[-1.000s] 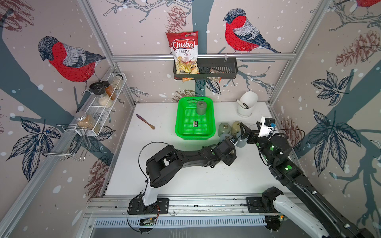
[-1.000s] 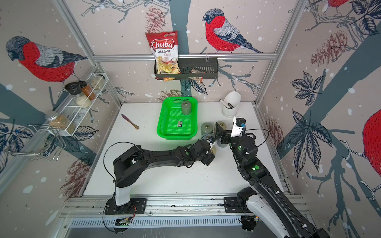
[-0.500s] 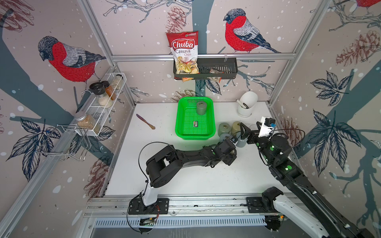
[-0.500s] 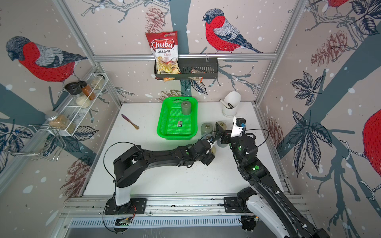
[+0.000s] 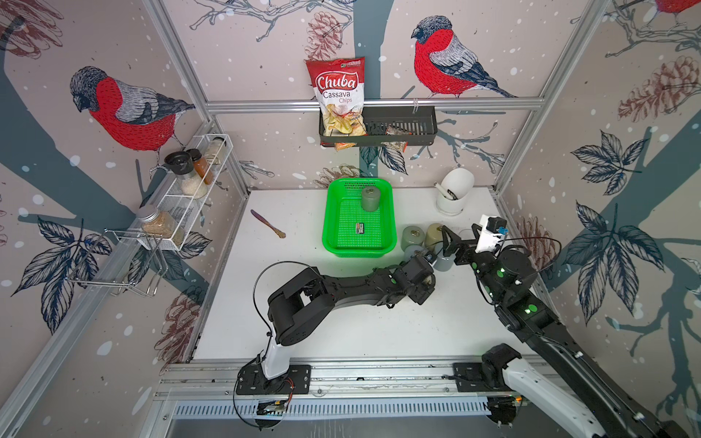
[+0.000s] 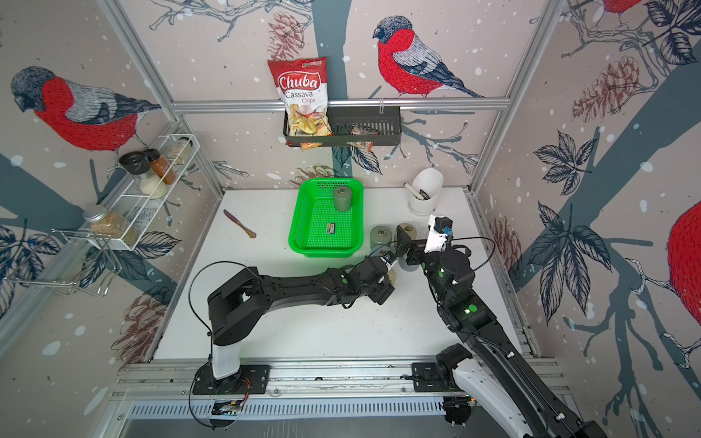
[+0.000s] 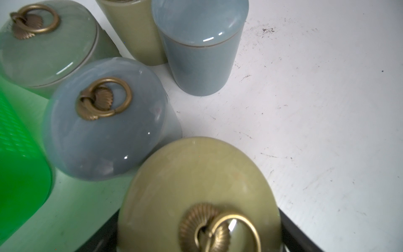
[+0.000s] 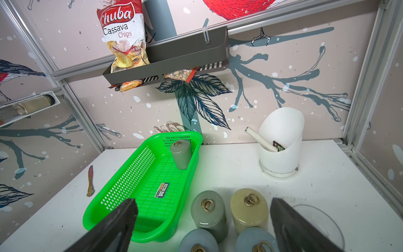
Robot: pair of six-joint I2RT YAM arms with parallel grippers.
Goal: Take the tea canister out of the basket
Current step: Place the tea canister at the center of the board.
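Observation:
The green basket [image 5: 343, 242] [image 6: 309, 242] [image 8: 122, 185] sits at the middle back of the table. One grey-green tea canister [image 5: 370, 198] [image 6: 342, 198] [image 8: 181, 153] stands upright in its far right corner, with no gripper near it. Right of the basket, my left gripper [image 5: 428, 271] [image 7: 199, 229] is shut on an olive canister [image 7: 196, 185], one dark finger on each side. My right gripper [image 5: 451, 248] [image 8: 202, 203] hangs open over a cluster of several canisters [image 8: 248, 207] standing on the table.
A white utensil holder [image 5: 455, 191] stands at the back right, and a clear glass dish [image 8: 316, 220] lies beside the cluster. A wooden knife [image 5: 267, 223] lies left of the basket. A black rack [image 5: 398, 125] with a chips bag hangs on the back wall. A wire shelf [image 5: 189, 186] hangs on the left wall.

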